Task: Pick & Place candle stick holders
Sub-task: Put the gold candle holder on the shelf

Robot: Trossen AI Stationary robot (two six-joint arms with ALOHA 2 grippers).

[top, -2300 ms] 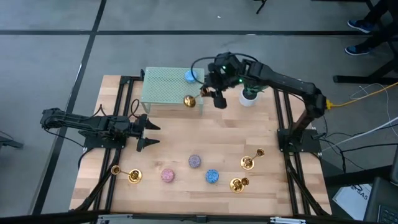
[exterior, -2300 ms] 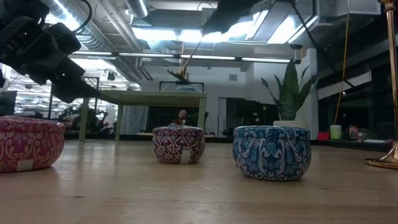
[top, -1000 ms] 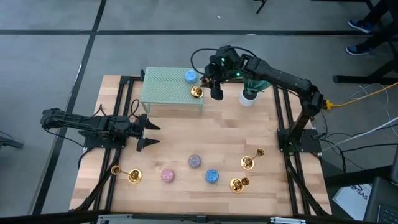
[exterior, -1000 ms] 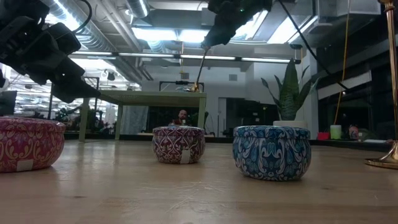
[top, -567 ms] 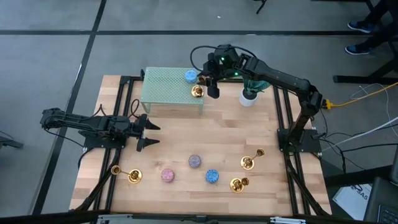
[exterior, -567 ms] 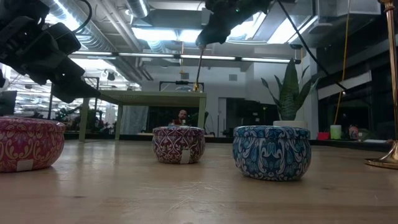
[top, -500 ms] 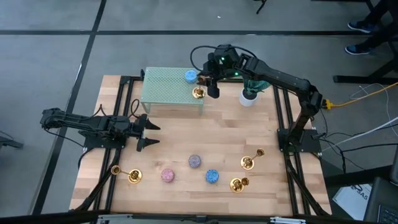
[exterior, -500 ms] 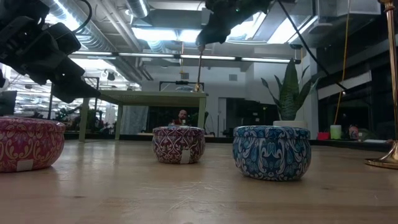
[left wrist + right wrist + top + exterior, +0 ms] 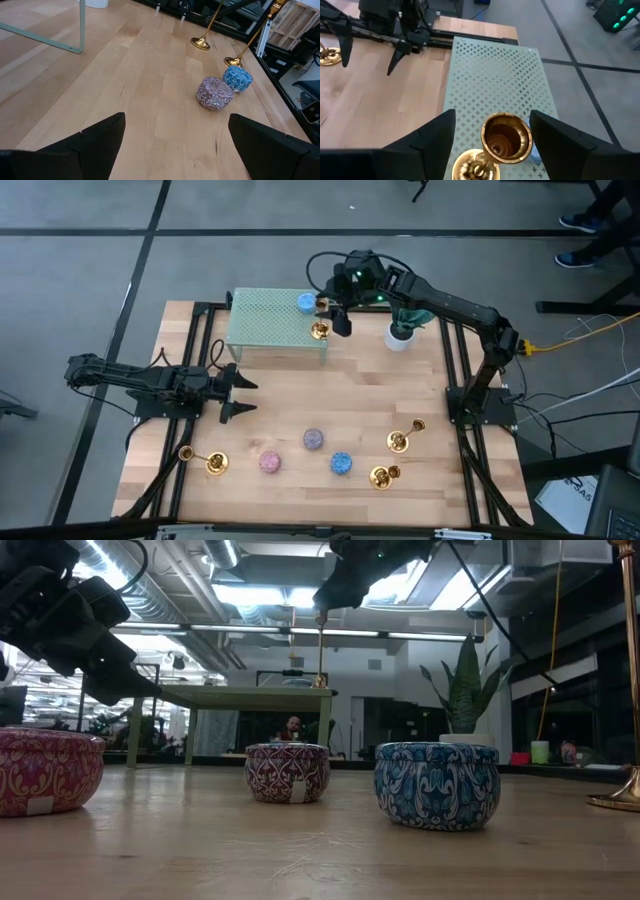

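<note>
Candlestick (image 9: 319,330), shiny brass, stands upright on green perforated shelf (image 9: 265,323); right fingers (image 9: 430,142) spread either side, not gripping. Left fingers (image 9: 102,135) wide over counter (image 9: 300,405).

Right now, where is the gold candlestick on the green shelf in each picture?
High view: the candlestick stands at the green shelf's right end, under the right gripper.
Low view: upright on the shelf's right end, centre of picture.
Left wrist view: not in it.
Right wrist view: bottom middle, seen from above.
Shared landmark: the green shelf.
</note>
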